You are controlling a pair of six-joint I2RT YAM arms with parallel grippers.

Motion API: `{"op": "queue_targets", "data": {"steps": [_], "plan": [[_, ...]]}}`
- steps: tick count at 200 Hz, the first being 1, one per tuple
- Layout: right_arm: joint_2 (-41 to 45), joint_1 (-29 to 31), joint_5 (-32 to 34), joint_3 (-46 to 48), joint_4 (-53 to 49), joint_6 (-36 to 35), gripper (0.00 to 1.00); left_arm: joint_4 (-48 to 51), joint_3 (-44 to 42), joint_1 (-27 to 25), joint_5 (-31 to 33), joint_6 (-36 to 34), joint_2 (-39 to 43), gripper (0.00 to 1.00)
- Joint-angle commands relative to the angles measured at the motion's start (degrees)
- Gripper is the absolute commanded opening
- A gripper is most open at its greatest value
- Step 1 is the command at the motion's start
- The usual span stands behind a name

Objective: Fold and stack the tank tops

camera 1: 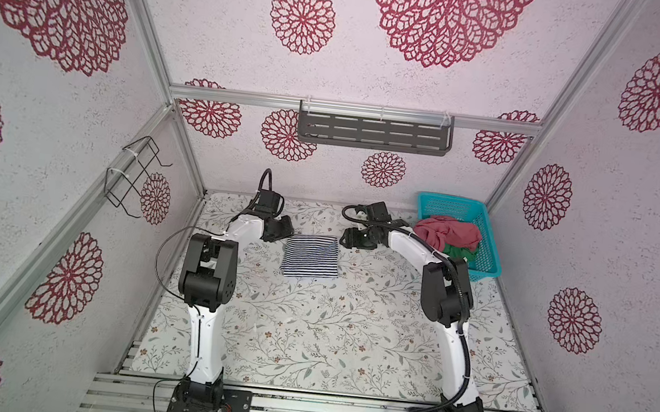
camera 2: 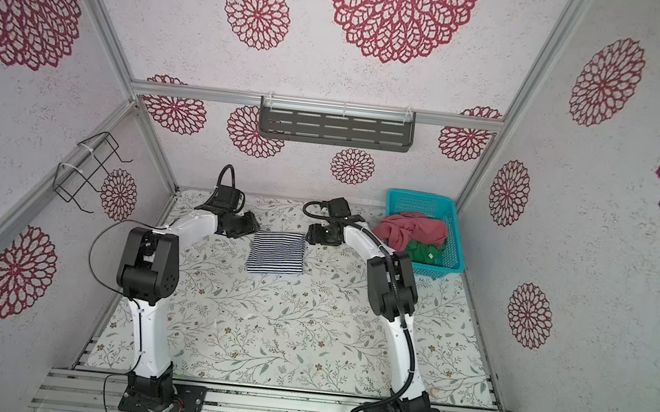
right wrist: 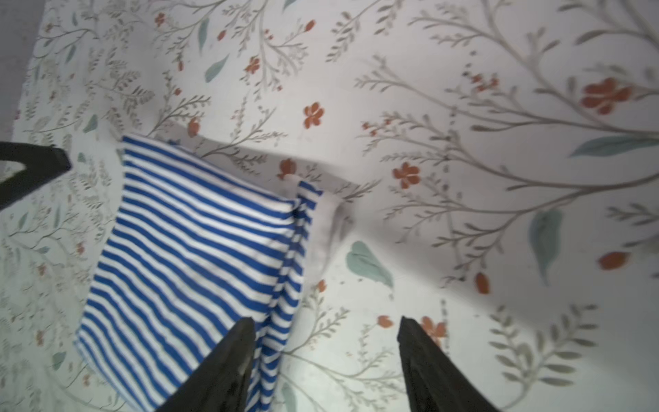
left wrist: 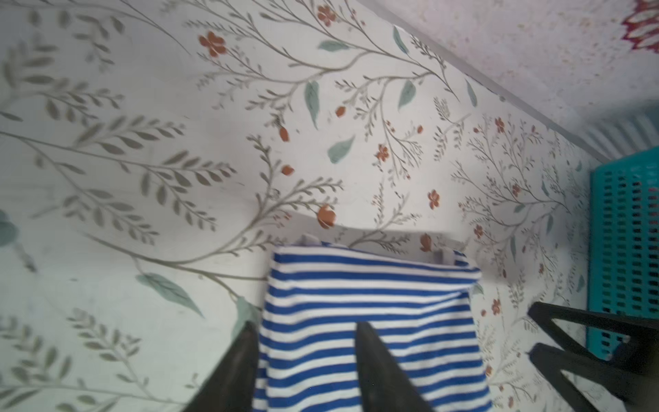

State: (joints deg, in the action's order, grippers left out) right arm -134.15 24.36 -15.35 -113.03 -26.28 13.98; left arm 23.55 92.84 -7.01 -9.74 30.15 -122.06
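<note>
1. Three tops are in sight. The striped top (camera 1: pixel 310 255) (camera 2: pixel 276 251) lies folded to a near-square on the table (camera 1: pixel 306 338), a little below the centre of the frame in both top views. It lies flat with nothing on it.
2. Right of centre, against the right wall, stands the basket (camera 1: pixel 458 206) (camera 2: pixel 425 202). The pink top (camera 1: pixel 448 234) (camera 2: pixel 411 230) is bunched up in it and spills over its left rim.
3. Under the pink heap a small part of the green top (camera 1: pixel 459 254) (camera 2: pixel 423 252) shows, inside the basket, on the side nearer the lower edge of the frame.
4. The left gripper (camera 1: pixel 279 231) (camera 2: pixel 245 225) sits at the upper left corner of the striped top. In the left wrist view (left wrist: pixel 306 342) its jaws stand well apart. One finger (left wrist: pixel 242 364) is at the cloth's side edge and the other (left wrist: pixel 374 364) is over the stripes. The cloth lies slack between them, so nothing is gripped.
5. The right gripper (camera 1: pixel 348 238) (camera 2: pixel 312 234) sits at the upper right corner of the same top, facing the left one across the cloth's far edge. In the right wrist view (right wrist: pixel 324 331) the jaws are wide apart — one finger (right wrist: pixel 231 364) is over the cloth's edge and the other (right wrist: pixel 420 364) is over bare table. It holds nothing.
6. Whether any fingertip touches the cloth cannot be told.
7. The left wrist view also catches the basket's (left wrist: pixel 627 249) mesh wall beyond the striped top (left wrist: pixel 367 303). The right wrist view shows the striped top (right wrist: pixel 196 249) folded with its layers stacked.
</note>
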Motion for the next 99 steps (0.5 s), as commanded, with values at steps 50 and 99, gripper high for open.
{"op": "queue_targets", "data": {"steps": [50,99], "plan": [[14.2,3.5,0.8,16.2,17.2,7.3,0.37,-2.6,-7.9,-2.8,2.1,3.0,8.9,0.59],[7.0,6.4,-1.9,16.3,26.4,13.0,0.31,-7.2,-12.9,-7.5,3.3,9.4,7.0,0.58]]}}
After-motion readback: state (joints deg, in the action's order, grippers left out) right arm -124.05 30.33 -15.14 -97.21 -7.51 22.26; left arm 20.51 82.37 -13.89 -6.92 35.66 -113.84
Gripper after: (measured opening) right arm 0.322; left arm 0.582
